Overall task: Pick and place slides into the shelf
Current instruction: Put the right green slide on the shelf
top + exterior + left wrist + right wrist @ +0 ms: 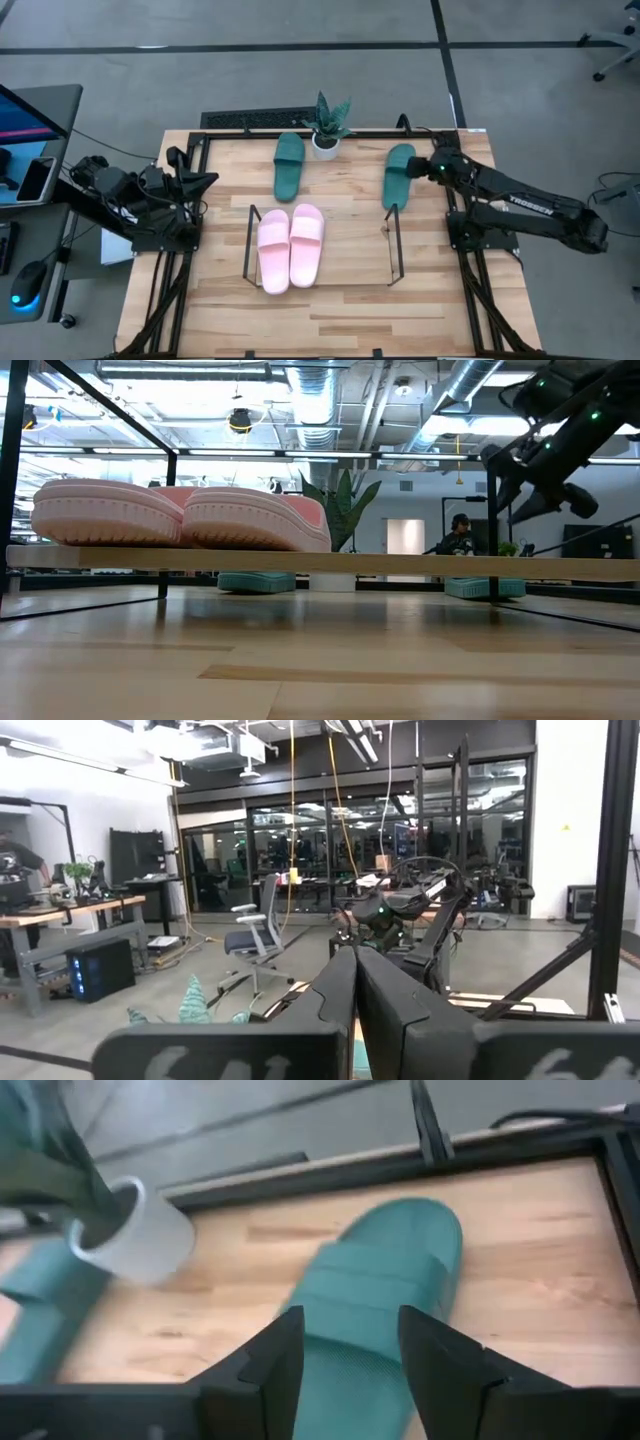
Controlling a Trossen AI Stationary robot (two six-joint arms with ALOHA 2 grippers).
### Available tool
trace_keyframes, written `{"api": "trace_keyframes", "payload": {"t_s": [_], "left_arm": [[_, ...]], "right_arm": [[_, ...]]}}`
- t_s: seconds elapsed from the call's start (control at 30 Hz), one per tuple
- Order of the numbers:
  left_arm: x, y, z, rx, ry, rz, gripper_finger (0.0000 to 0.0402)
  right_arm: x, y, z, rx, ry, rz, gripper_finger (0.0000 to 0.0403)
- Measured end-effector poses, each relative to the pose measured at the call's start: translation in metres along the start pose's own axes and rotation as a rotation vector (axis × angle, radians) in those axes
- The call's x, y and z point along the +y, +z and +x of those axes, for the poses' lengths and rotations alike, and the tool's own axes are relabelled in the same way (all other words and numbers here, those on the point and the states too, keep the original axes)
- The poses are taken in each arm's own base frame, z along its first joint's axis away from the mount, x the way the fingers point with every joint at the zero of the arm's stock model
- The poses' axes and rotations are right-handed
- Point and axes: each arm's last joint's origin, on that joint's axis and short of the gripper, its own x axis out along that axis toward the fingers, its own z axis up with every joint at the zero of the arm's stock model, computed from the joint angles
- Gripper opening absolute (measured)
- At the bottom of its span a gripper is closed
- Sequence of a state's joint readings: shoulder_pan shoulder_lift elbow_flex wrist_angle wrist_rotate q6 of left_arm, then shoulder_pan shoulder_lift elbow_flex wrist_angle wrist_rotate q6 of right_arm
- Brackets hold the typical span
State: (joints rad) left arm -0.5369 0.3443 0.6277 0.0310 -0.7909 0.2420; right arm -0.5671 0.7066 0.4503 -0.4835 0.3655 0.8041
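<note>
Two pale pink slides lie side by side, soles down, on the left half of the black wire shelf; the low view shows them raised on its deck. One dark green slide lies flat on the table beside the plant. The other green slide lies near the right edge. My right gripper is open and hovers above this slide, a finger over each side, clear of it in the low view. My left gripper is shut and waits at the table's left edge.
A small potted plant in a white pot stands at the far edge between the green slides. A black metal frame edges the table. The shelf's right half holds nothing. Beyond the table are desks, chairs and a person.
</note>
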Motion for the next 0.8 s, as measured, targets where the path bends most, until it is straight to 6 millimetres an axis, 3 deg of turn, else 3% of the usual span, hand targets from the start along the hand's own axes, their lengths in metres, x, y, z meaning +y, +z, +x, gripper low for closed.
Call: {"api": "trace_keyframes", "payload": {"t_s": [0.27, 0.53, 0.8], "left_arm": [[-0.001, -0.002, 0.0, 0.018, -0.004, 0.021, 0.0], [0.0, -0.002, 0.0, 0.016, 0.009, 0.05, 0.0], [0.003, 0.005, -0.001, 0.008, 0.028, 0.051, 0.0]], "right_arm": [[-0.005, -0.014, 0.007, 0.09, -0.116, -0.063, 0.0186], [-0.011, -0.044, 0.024, 0.026, -0.011, 0.067, 0.0182], [-0.015, -0.05, 0.022, 0.013, -0.079, -0.042, 0.0183]]}}
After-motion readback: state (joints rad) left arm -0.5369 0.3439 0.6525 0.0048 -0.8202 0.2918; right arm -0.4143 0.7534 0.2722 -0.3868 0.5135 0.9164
